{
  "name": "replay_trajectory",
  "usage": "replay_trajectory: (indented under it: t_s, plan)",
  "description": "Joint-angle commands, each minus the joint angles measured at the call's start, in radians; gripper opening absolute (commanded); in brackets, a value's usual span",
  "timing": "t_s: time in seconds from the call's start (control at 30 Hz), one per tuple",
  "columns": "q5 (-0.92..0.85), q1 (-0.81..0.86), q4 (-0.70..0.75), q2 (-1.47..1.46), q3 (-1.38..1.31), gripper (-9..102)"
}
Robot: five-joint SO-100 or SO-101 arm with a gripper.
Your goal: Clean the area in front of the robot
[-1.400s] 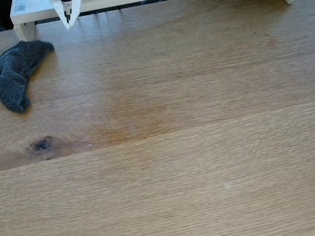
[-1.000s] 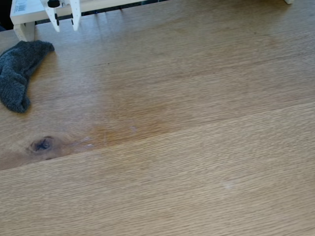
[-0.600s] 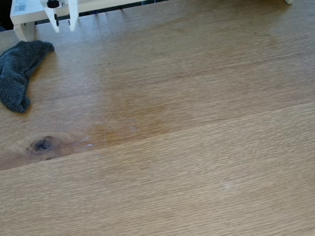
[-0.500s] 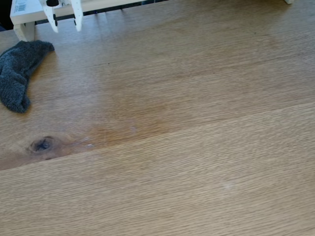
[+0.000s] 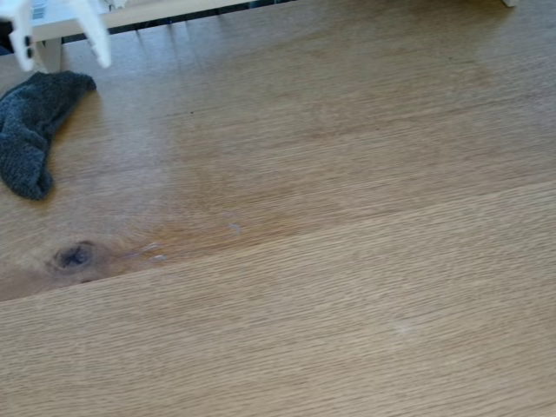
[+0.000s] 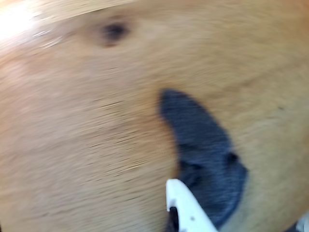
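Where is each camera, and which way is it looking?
Fixed view: sits above the light brown oak tabletop, tilted down across it; the white two-finger gripper shows blurred at top left, spread open above the dark grey fuzzy cloth.
Wrist view: rides on the arm, looking down at the cloth; one white finger shows at the bottom.
Both share the cloth and the dark oval knot.

Oak-grain wood all across the tabletop [image 5: 347,261], light brown, fine straight lines running along it, a soft satin sheen near the far edge. An amber stain [image 5: 217,230] darkens the finish, and a dark knot [image 5: 74,255] breaks the grain near the left edge. Dark grey cloth [image 5: 30,130] by the far left corner looks fuzzy and matt, like terry. The gripper [image 5: 61,43] fingers [image 6: 186,208] are smooth white plastic, blurred here.
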Motion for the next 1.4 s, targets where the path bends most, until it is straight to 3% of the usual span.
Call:
replay_trajectory:
  t_s: [0.0,0.23,0.57,0.73,0.93,1.13,1.37]
  plan:
    - [-0.084,0.164,-0.092,-0.201,-0.176,40]
    - [-0.224,0.281,-0.302,-0.572,-0.172,42]
    - [-0.353,0.403,-0.683,-0.966,-0.189,33]
    - [-0.387,0.426,-0.696,-1.008,-0.189,24]
    - [-0.420,0.417,-0.715,-1.049,-0.189,0]
    - [-0.299,0.301,-0.744,-0.874,-0.189,0]
    - [-0.141,-0.083,-0.572,-0.359,-0.189,0]
